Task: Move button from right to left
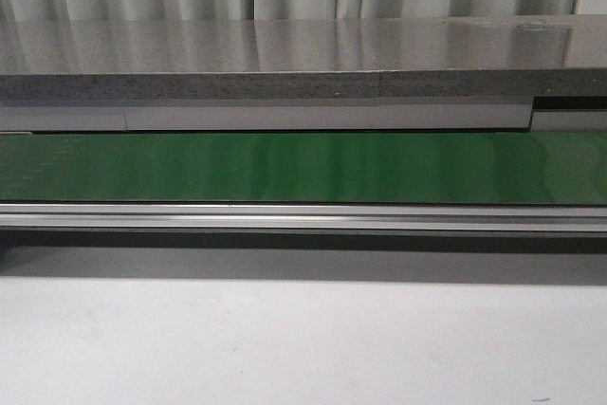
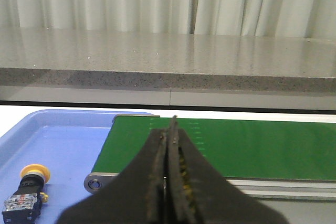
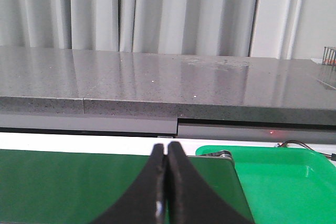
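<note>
Green conveyor belt [image 1: 303, 168] crossed the middle of the front view from edge to edge, with a silver aluminium rail [image 1: 303, 217] under it, a grey speckled stone counter [image 1: 285, 59] above it and the pale desk [image 1: 303, 343] filling the bottom of the frame. Neither hand nor the button showed there.

In the left wrist view the left hand [image 2: 168, 182] rose from the bottom centre, its two black fingers pressed together with nothing between them. The yellow-capped push-button with a black boxy body [image 2: 27, 191] lay on its side at the lower left of the frame, inside a light blue plastic tray [image 2: 63, 135], well apart from the hand.

In the right wrist view the right hand [image 3: 167, 182] stood at the bottom centre, fingers together and empty, over the belt. A bright green plastic tray [image 3: 283, 182] sat at the lower right.
</note>
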